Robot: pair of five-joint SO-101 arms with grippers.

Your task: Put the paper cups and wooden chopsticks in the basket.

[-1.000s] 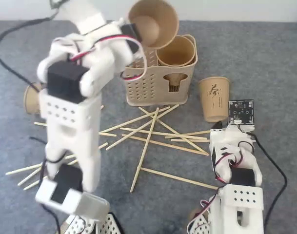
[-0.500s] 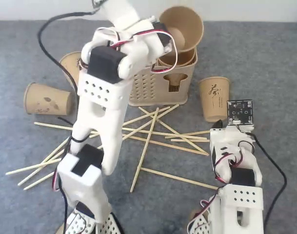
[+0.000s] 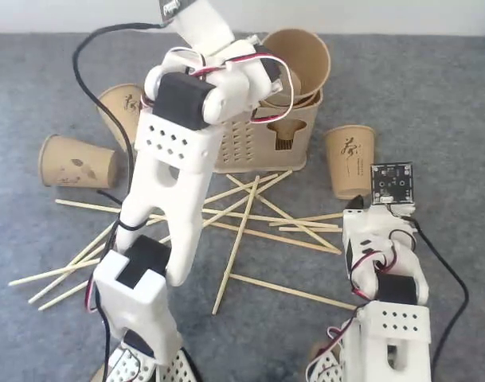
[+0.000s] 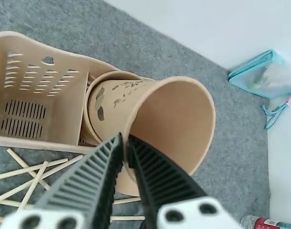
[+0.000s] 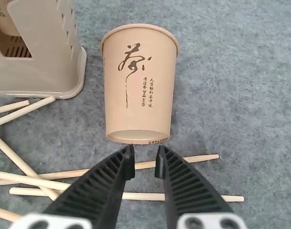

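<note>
My left gripper is shut on the rim of a brown paper cup, held tilted over the beige basket. The held cup's base is already inside another cup that stands inside the basket. A third cup lies beside the basket, its base toward my right gripper, whose fingers are part open with nothing between them. Wooden chopsticks lie scattered on the carpet in front of the basket. Two more cups lie at the left.
Grey carpet covers the whole surface. A turquoise pouch lies beyond the basket against the white wall. The right arm rests low at the front right, with chopsticks just under its fingers.
The left arm has swung right with its cup, still over the basket, and lowered the cup into the one inside. The right arm has kept still.
</note>
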